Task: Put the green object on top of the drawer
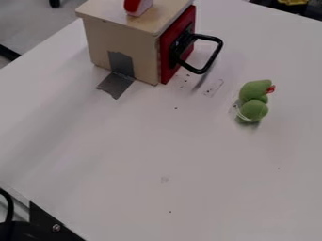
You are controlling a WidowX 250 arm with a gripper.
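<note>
I have the placing still to do: the green object [254,109] is on the counter [125,164], apart from the drawer [104,42] and beyond its black handle [212,57]. I judge that pickup, lift and setting down beside the red-and-white thing [140,5] on top all remain. I cannot tell the arm's pose or whether the jaws are spread or closed.

Lab, likely — wooden drawer box [137,52] taped to white table [125,155] — black cable [9,203], screwed hardware [45,223] at corner.

white table [135,155] | wooden drawer box [140,44] | grey tape [116,85] | green toy [254,100]
</note>
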